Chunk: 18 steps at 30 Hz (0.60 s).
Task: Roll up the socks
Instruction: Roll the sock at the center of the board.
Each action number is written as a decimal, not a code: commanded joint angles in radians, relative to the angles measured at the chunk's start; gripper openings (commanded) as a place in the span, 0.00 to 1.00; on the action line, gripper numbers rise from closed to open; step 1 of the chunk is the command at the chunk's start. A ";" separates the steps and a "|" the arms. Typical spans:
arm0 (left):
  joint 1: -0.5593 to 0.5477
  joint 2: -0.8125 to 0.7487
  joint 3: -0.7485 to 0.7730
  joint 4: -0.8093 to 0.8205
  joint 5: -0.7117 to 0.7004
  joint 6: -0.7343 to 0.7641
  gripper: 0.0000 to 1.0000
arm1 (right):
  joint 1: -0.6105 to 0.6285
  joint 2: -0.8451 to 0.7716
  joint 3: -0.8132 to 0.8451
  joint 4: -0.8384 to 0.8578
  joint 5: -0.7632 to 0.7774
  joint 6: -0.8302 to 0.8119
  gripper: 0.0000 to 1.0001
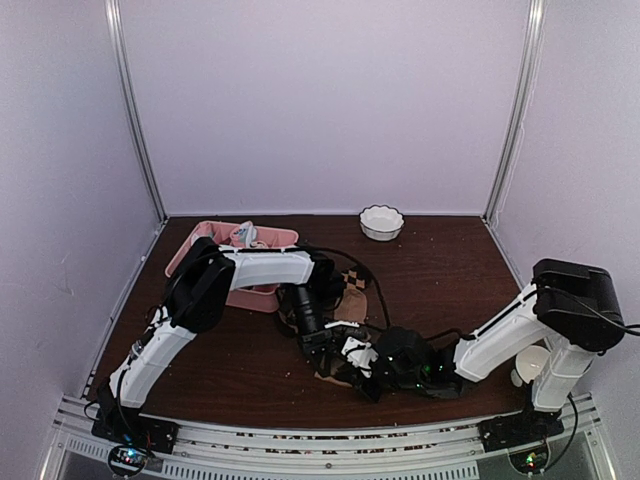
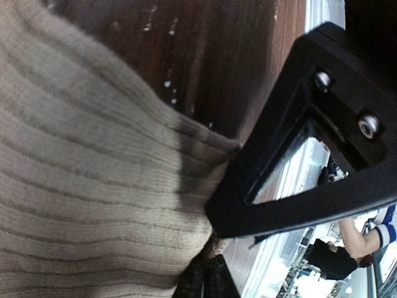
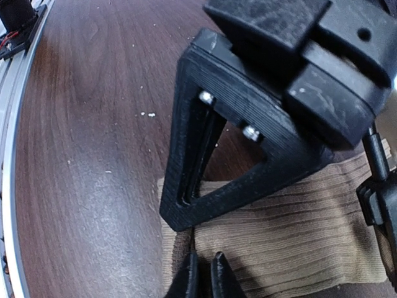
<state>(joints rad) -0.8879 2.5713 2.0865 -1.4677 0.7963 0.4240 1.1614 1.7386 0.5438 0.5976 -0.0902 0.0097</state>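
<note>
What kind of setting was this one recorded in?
Most likely a lab robot booth, not a home: plain pale walls framed by metal posts enclose a dark wooden table, and a left arm and a right arm are bolted to a metal rail at its near edge.

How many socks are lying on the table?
At least 1. The tan sock lies near the front middle of the table. Its brown diamond-patterned part lies farther back, partly hidden. More could be hidden.
</note>
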 commanded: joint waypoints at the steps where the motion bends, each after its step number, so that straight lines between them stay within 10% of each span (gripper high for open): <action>1: 0.004 0.007 -0.011 0.095 -0.116 0.012 0.16 | -0.009 0.010 0.006 -0.092 -0.032 0.002 0.05; 5: 0.008 -0.116 -0.095 0.182 -0.139 0.060 0.38 | -0.009 0.041 -0.003 -0.121 -0.042 0.027 0.00; 18: 0.032 -0.543 -0.525 0.545 -0.136 0.230 0.43 | -0.026 0.094 -0.061 -0.051 -0.082 0.165 0.00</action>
<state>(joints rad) -0.8478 2.0933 1.6356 -1.0332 0.6384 0.5426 1.1427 1.7695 0.5217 0.6510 -0.1337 0.1253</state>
